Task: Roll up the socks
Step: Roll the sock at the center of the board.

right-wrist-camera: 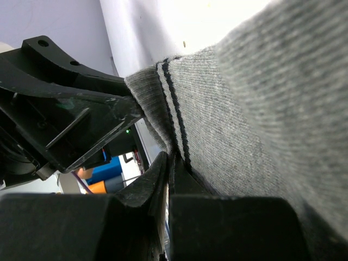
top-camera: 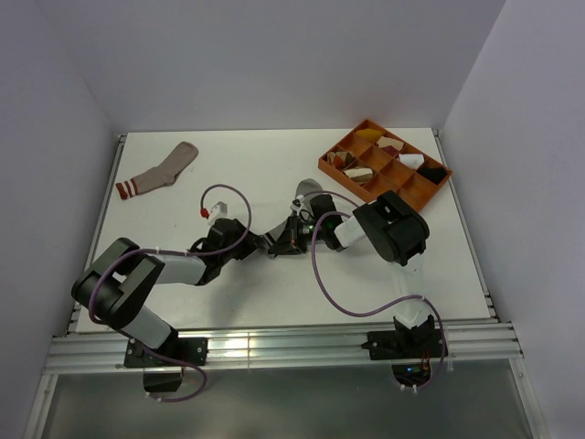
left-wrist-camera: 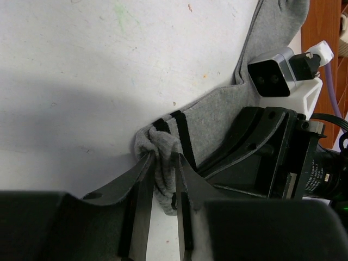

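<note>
Left gripper (left-wrist-camera: 163,159): bunched cuff of grey sock (left-wrist-camera: 217,117) is pinched, for rolling
Right gripper (right-wrist-camera: 169,159): pressed together; sock judged held down

Seen from above, the left arm (top-camera: 137,288) at eight o'clock is fat black tubes with a silver-grey sleeve. The right arm (top-camera: 391,230) at four o'clock is black with a white part. A thin purple cable (top-camera: 334,288) loops off each arm. The left tool (left-wrist-camera: 163,157) and the right tool (right-wrist-camera: 169,160) have flat, scuffed black fingers. A white camera box (left-wrist-camera: 288,81) has two dark round eyes.
</note>
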